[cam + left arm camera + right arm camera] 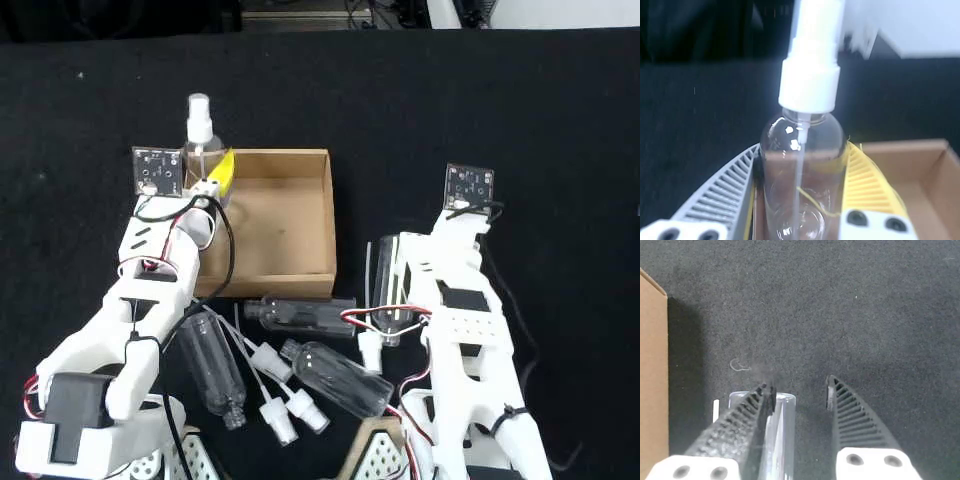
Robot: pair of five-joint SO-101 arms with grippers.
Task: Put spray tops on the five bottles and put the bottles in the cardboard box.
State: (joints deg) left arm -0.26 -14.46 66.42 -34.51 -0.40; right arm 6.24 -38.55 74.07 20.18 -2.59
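Note:
My left gripper [804, 146] is shut on a clear bottle [800, 175] with a white spray top [810, 75] on it. It holds the bottle [200, 135] upright at the far left corner of the cardboard box [330, 215]. My right gripper [800, 387] is open low over the black table, to the right of the box. Another clear bottle [785, 430] lies under one of its fingers; this bottle [392, 305] has no top. In front of the box lie three more bottles [300, 313] [212, 365] [338, 378] and loose spray tops [270, 360] [300, 408].
The box's floor [275, 225] is bare cardboard. The black table [560, 150] spreads out to the right of and behind the box. The right arm's white body [455, 320] stretches along the right side of the loose bottles.

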